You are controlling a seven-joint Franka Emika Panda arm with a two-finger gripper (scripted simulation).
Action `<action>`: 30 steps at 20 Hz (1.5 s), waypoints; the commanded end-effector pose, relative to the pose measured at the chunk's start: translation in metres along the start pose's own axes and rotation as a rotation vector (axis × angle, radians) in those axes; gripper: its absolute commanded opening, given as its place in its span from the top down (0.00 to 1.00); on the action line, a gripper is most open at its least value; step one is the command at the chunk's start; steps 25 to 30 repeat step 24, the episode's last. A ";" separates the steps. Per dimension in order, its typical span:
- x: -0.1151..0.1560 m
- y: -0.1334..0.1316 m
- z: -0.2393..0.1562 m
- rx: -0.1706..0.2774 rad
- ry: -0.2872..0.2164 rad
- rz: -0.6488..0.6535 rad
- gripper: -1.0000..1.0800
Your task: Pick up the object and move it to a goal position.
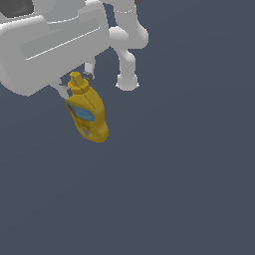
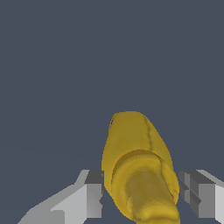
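Between the fingers of the gripper [image 2: 142,192], which we see open around its nozzle end, the bottle [image 1: 88,113] is tilted beneath the arm, and we judge it light, smooth and slightly yielding, better held lower on the broader body.

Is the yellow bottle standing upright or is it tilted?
Tilted: the yellow bottle leans, nozzle up between the tool fingers, its base toward the exterior view's right.

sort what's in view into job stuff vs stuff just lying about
Job: bottle, gripper with fingers either side of the bottle's nozzle end.
Lying about: nothing; only the arm's base and the bare floor.
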State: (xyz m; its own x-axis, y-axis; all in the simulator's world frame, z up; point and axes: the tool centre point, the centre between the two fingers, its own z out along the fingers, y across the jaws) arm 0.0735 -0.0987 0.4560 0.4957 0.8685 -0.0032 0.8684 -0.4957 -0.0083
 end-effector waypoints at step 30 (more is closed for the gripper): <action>0.003 0.011 -0.030 -0.008 0.003 0.000 1.00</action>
